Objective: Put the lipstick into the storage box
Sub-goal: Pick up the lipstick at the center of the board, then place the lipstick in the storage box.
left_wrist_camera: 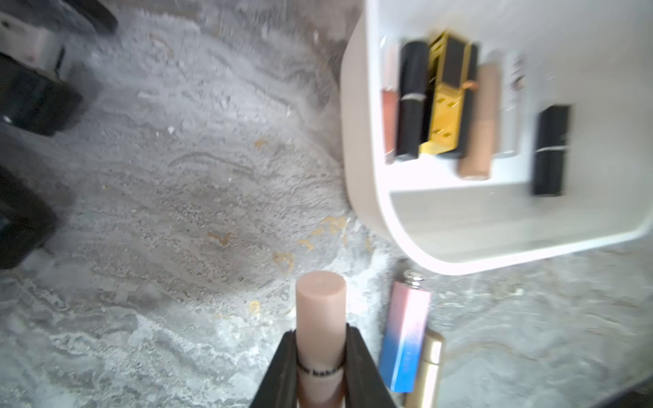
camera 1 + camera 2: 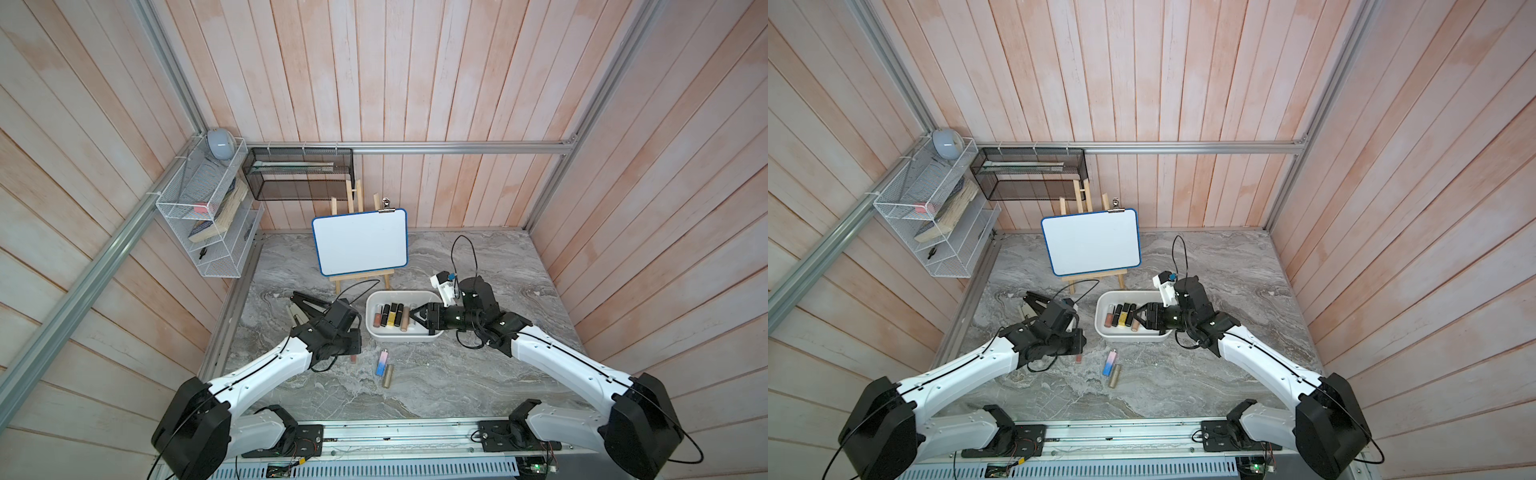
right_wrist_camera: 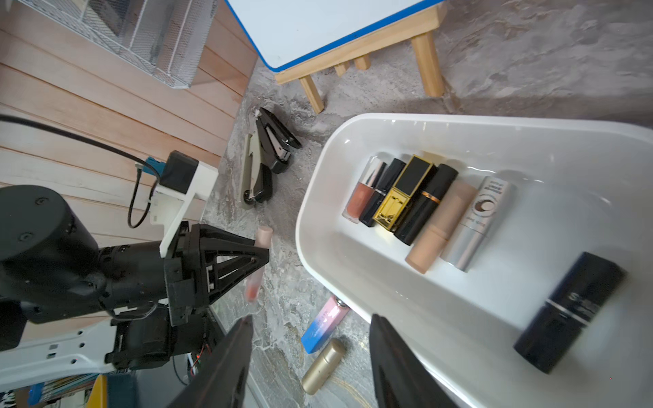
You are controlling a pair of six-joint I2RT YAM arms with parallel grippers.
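**Pinched lipstick, crowded box: where we could fumble**

Closest to the lens, at the bottom centre of the left wrist view, our left pincer (image 1: 321, 332) is clamped tight on a beige-pink lipstick (image 1: 319, 303). It grips at the printed band, with the cap end jutting past the fingertips. Just to the right lie a pink-and-blue lipstick (image 1: 406, 335) and a gold tube (image 1: 425, 371), side by side on the marbled surface (image 1: 176, 176). The storage box (image 1: 353, 141) fills the upper right, with a row of lipsticks inside. Our held lipstick is outside the box, apart from its rim.

The tube is round and smooth, so we think it could swivel or slide out during the carry. The jutting cap could clip the rim if we come in low.

At the bottom centre of the right wrist view, our right pincer (image 3: 312, 318) hangs over the box edge. Its jaws stand apart with nothing between them, and a black lipstick (image 3: 569, 311) lies loose in the box off to the right. If both arms crowd the box, we risk a collision. A drop onto the packed row might bounce out.
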